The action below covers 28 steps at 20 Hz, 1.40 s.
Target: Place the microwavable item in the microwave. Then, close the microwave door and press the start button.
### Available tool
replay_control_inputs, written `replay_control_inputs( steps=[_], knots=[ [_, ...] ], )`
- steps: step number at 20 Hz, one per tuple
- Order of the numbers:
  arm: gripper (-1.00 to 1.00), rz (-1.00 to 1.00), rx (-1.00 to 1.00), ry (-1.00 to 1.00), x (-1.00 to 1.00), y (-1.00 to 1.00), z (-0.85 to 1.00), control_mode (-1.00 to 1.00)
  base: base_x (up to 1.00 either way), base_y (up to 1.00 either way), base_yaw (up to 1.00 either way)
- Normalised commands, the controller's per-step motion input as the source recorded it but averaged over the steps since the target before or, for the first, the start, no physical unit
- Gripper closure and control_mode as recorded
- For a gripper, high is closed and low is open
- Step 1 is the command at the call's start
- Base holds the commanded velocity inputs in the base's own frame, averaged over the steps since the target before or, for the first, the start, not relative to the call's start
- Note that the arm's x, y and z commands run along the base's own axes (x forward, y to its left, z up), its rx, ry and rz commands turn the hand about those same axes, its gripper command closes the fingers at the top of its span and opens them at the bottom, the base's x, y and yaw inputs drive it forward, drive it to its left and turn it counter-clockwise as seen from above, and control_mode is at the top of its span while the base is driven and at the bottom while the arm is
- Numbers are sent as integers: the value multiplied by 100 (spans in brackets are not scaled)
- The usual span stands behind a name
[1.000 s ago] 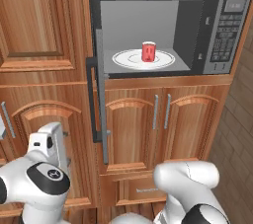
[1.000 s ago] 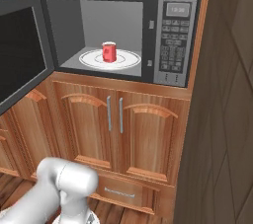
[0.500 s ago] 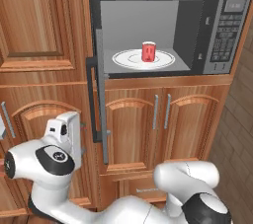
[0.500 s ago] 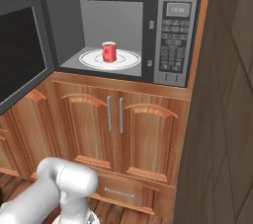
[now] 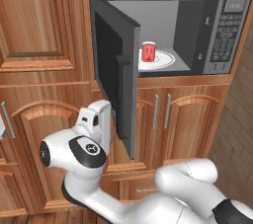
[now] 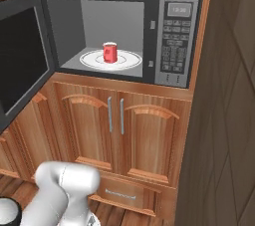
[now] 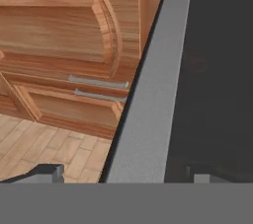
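open gripper at the microwave door, cup on the turntable

the gripper [image 7: 123, 171] has its two dark finger tips [image 7: 47, 171] spread wide apart, holding nothing; one tip sits over the wood floor [image 7: 44, 144] and the other over the dark window of the microwave door [image 7: 148, 99], so the door's silver frame runs up between them. in the left base view the hand is low beside the door [image 5: 118, 77], which stands partly swung out from the microwave [image 6: 124, 31], its lower edge near the white arm [image 5: 84, 149].

inside the grey cavity the red cup [image 6: 110, 52] stands upright near the middle of the white round turntable [image 6: 134, 60]. the keypad panel [image 6: 174, 46] with its display is to the right of the cavity.

below the microwave are arched wooden cabinet doors [image 6: 144, 140] with two slim metal handles [image 6: 115, 115] side by side. a dark wall [image 6: 224, 120] closes the right side of the room.
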Motion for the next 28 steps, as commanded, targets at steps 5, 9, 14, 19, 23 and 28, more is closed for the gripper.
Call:
replay_control_inputs(
  steps=[5,9,14,19,23,28],
  knots=[
    [-100,0,5,-7,6,-100,16,-100,0,0,0],
    [-100,0,11,0,38,-100,8,-100,0,0,0],
    [-100,0,9,0,76,-72,19,-100,0,0,0],
    [-100,2,5,0,77,-58,20,-100,0,0,0],
    [-100,6,4,0,67,-44,17,-100,0,0,0],
    [-100,6,5,2,77,-33,14,-100,0,0,0]
  ],
)
